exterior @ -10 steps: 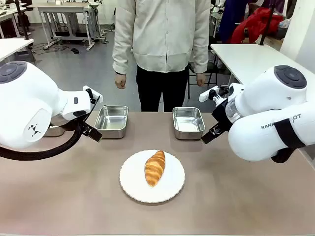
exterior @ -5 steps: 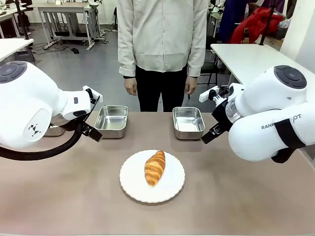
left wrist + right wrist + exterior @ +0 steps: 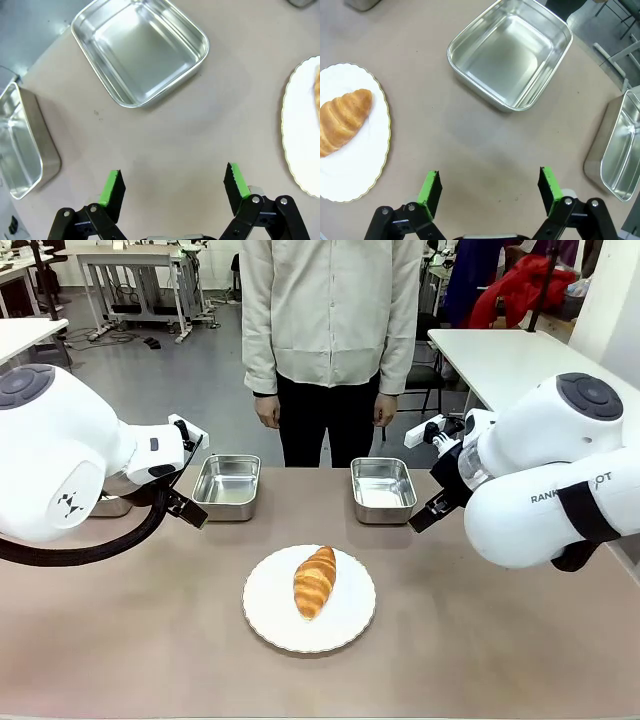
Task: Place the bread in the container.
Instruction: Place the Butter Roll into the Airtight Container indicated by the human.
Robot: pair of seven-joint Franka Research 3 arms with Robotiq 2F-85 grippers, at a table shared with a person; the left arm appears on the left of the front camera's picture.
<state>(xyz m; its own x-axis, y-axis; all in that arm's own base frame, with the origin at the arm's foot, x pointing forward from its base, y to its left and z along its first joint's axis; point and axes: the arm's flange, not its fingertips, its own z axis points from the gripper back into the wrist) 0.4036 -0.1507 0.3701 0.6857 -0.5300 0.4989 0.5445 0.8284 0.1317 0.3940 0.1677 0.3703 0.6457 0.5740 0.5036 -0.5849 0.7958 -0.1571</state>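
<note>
— The brown worktop [image 3: 120, 640]: what's on it?
— The bread [image 3: 314, 581] lies on a white plate [image 3: 265, 615] in the middle. Beyond it, well apart, stand the left container [image 3: 228, 485] and the right container [image 3: 383, 488], both empty.
— And the jaws?
— The left jaws are spread wide over bare worktop, gripping nothing. The right jaws are the same. A person [image 3: 330, 320] stands at the far side.

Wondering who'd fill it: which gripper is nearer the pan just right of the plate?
Right. The right gripper hovers just beside that pan; the left gripper hangs on the plate's other side, by another pan.
</note>
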